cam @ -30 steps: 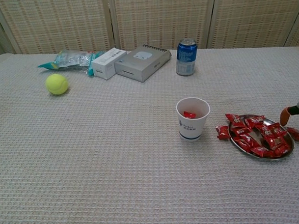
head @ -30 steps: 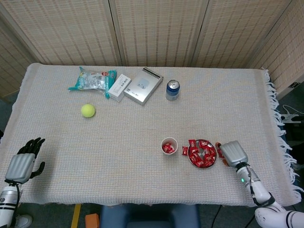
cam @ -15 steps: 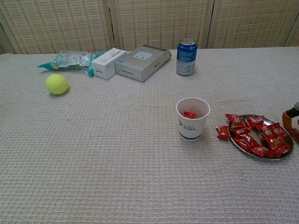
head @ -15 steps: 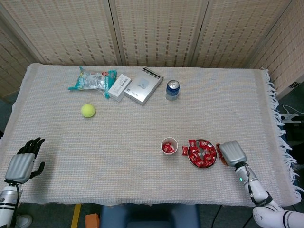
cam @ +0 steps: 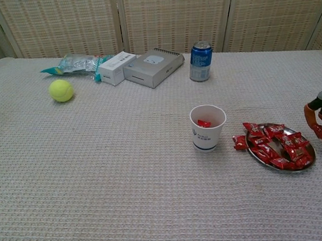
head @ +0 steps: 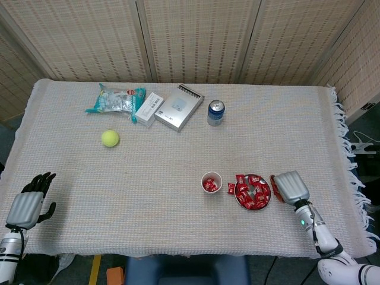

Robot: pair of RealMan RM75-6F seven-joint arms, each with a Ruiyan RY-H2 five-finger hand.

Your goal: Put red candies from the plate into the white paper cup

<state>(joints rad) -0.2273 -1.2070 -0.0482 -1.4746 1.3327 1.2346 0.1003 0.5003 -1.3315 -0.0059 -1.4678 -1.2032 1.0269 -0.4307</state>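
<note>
Red candies on plate; right robot hand beside it, fingers curled, grip unclear.

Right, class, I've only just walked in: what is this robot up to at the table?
It is moving red candies from a metal plate into a white paper cup. The cup stands left of the plate with at least one candy in it, and one candy lies on the cloth between them. The right robot hand sits just right of the plate; whether it holds anything is unclear. The left robot hand rests open at the table's near left corner.
</note>
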